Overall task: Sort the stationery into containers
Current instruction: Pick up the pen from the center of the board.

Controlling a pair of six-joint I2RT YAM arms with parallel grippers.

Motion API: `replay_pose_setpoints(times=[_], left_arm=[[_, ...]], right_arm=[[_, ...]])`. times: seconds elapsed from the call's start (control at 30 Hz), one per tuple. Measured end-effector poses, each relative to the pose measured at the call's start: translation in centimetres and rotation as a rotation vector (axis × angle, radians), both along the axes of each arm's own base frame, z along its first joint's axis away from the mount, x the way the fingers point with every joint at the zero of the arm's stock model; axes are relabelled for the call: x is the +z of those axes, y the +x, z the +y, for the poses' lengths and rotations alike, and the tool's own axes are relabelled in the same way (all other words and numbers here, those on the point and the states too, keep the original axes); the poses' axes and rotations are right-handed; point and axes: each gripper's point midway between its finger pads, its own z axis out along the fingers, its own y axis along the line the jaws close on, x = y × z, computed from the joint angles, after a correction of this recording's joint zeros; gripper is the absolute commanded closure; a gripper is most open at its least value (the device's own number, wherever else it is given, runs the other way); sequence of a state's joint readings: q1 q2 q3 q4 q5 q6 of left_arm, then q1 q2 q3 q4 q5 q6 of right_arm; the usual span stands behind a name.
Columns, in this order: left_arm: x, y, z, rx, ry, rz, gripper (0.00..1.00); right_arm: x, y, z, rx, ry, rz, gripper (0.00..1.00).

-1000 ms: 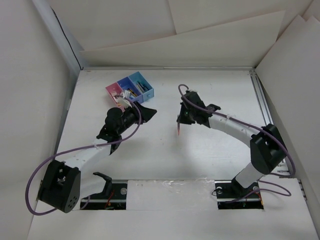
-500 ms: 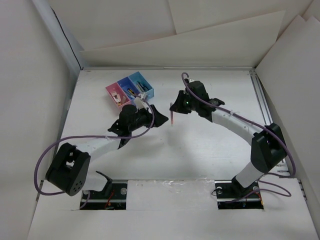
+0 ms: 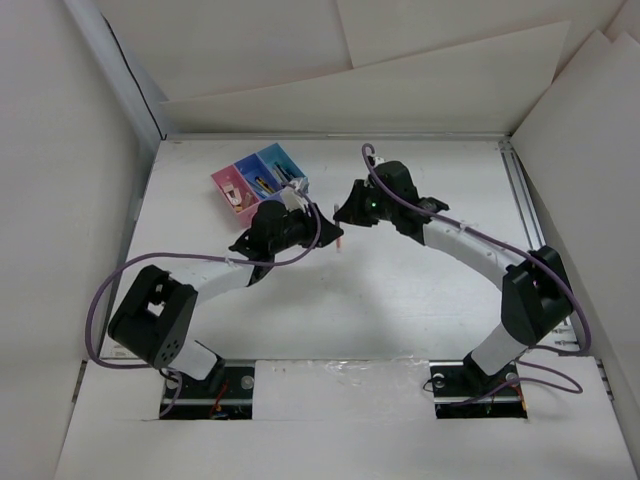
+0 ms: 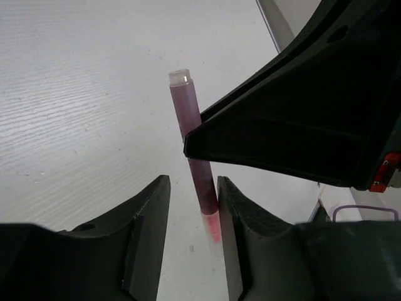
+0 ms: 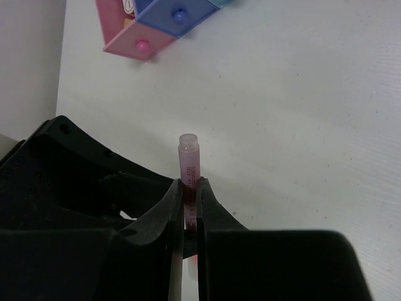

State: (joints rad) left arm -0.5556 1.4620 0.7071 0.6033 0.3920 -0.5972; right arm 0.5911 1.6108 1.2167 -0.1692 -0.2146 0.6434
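Pink pen (image 4: 187, 119) hangs pinched tight in my right gripper (image 5: 190, 191), at four o'clock from the bins (image 3: 218, 180), between the spread fingers of my left gripper (image 4: 193, 188); if I release before the left closes, I judge it drops.

A white table (image 3: 420, 300) fills the middle of the scene, its top showing a fine ribbed grain (image 4: 75, 94) up close. Plain white boards close it in on 3 sides: 1 on the left (image 3: 60, 220), 1 on the right (image 3: 590, 140), and several overlapping sheets (image 3: 380, 90) leaning along the far side. A grey metal post (image 3: 118, 80) runs down the far left corner. A thin metal rail (image 3: 520, 205) follows the table's right edge. Along the near edge lies a white strip (image 3: 340, 385) with a glossy, crinkled band of tape (image 3: 350, 366), set between 2 dark openings (image 3: 215, 392). The light is even and soft, with faint shadows.
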Motion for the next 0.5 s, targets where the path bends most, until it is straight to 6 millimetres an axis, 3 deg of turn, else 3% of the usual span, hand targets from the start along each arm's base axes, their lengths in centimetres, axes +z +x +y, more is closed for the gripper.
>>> replay_pose_setpoints(times=[0.2, 0.27, 0.4, 0.43, 0.5], left_arm=[[-0.15, 0.08, -0.75, -0.014, -0.023, 0.013, 0.92], [-0.23, 0.16, -0.68, -0.007, -0.025, 0.020, 0.93], [-0.08, 0.28, -0.69, 0.000, -0.032, 0.021, 0.94], [-0.08, 0.37, -0.66, 0.005, -0.032, 0.019, 0.94], [-0.15, 0.58, -0.57, 0.017, -0.030, 0.019, 0.94]], right_arm=[[-0.35, -0.06, 0.03, 0.004, 0.005, -0.002, 1.00], [-0.36, 0.00, 0.02, 0.003, 0.007, -0.005, 1.00], [-0.22, 0.22, -0.09, 0.000, 0.016, -0.007, 0.66], [-0.09, 0.30, -0.22, -0.002, 0.024, -0.007, 0.51], [0.20, 0.00, -0.69, -0.003, 0.035, -0.003, 0.41]])
